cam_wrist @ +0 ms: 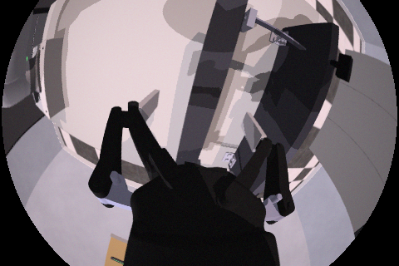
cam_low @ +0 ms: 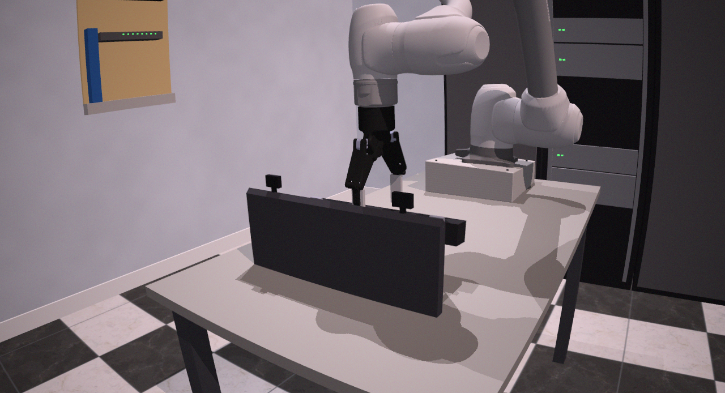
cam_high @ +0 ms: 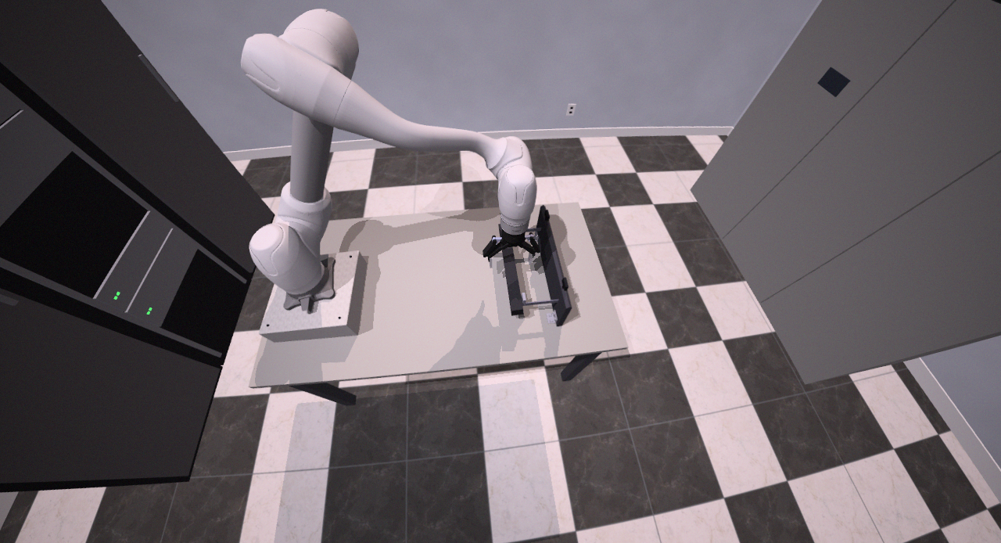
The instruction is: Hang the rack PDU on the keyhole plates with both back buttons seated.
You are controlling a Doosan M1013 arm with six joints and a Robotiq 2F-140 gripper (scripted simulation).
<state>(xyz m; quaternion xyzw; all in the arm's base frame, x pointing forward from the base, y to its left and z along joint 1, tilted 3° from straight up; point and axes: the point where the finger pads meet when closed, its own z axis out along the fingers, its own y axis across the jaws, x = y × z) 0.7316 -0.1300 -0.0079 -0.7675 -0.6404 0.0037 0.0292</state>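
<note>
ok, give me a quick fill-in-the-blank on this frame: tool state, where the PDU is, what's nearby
1. The black two-finger tool has its jaws fully ____ and holds nothing.
2. The long black rack PDU bar sits beside the upright dark backboard on the ____.
3. The white arm's foot is bolted to a grey ____ at the table's other end.

Missing words: open; table; block
</note>
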